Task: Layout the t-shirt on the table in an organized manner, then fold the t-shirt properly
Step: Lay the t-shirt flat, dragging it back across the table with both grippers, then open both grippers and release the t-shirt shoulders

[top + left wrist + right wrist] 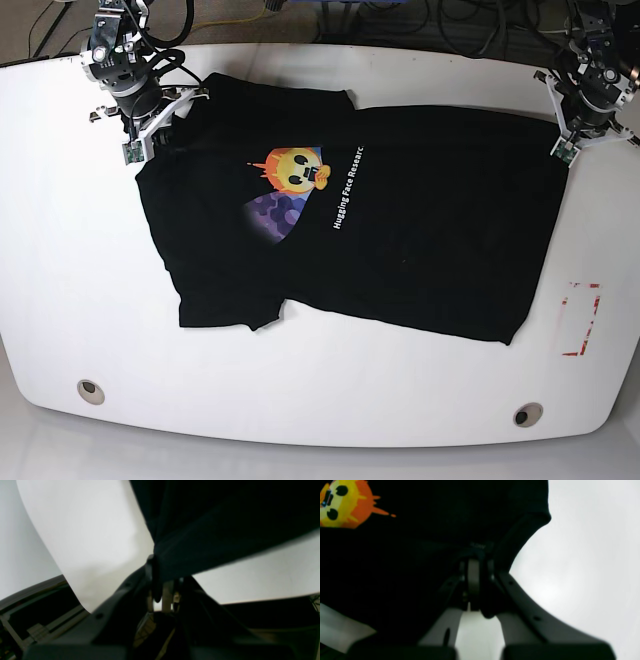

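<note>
Soft, limp t-shirt (400,200) spread on table (60,290). Left gripper (562,140) pinching hem at two o'clock, right gripper (150,125) pinching shoulder at ten. Best held by edges.

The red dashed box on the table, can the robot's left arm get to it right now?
Probably not yet: its left jaws are shut on the t-shirt. The red box lies bare nearby.

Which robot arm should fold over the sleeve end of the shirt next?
Probably the right: its right gripper is shut on the t-shirt at the shoulder beside the sleeves. The left gripper grips the hem corner.
</note>
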Motion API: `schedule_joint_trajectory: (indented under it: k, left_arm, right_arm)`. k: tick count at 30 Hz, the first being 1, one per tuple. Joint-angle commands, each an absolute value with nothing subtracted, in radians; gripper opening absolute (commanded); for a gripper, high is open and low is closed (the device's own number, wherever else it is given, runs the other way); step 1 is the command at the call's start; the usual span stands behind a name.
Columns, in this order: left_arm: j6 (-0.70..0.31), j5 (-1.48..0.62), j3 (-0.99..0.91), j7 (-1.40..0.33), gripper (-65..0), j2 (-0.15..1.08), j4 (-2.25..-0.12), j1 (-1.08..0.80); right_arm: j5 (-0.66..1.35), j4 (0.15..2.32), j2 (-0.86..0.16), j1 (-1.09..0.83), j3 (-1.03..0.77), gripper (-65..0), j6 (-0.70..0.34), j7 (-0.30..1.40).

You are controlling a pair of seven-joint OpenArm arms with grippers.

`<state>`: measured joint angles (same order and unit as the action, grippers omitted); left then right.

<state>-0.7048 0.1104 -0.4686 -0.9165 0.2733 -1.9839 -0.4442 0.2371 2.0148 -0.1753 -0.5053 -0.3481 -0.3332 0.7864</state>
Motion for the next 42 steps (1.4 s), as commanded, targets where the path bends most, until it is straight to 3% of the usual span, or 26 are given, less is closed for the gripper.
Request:
schedule_joint_trajectory:
  k: [1, 24, 26, 31, 36, 42]
  left_arm:
    - [-0.698, 0.114, -0.476, -0.906, -65.0, 0.289, -2.000, -0.438]
    - [-0.698, 0.114, -0.476, -0.906, -65.0, 0.288, -1.998, -0.397]
    - [-0.698, 0.114, -0.476, -0.906, -65.0, 0.288, -1.998, -0.397]
    - [-0.698, 0.116, -0.476, -0.906, -60.0, 0.288, -1.998, -0.401]
    - [-0.698, 0.116, -0.476, -0.906, -50.0, 0.291, -1.998, -0.430]
    - [-0.698, 0.116, -0.475, -0.906, -36.5, 0.292, -1.998, -0.473]
  right_arm:
    - [0.240, 2.032, -0.185, -0.530, -0.357, -65.0, -0.328, 0.771]
    - [0.232, 2.031, -0.165, -0.628, -0.340, -63.9, -0.321, 0.803]
    - [0.232, 2.031, -0.165, -0.628, -0.340, -60.4, -0.321, 0.825]
    - [0.240, 2.032, -0.165, -0.633, -0.341, -44.1, -0.321, 0.854]
    - [0.240, 2.032, -0.163, -0.642, -0.344, -29.6, -0.321, 0.851]
    - [0.242, 2.034, -0.163, -0.661, -0.346, -20.9, -0.321, 0.849]
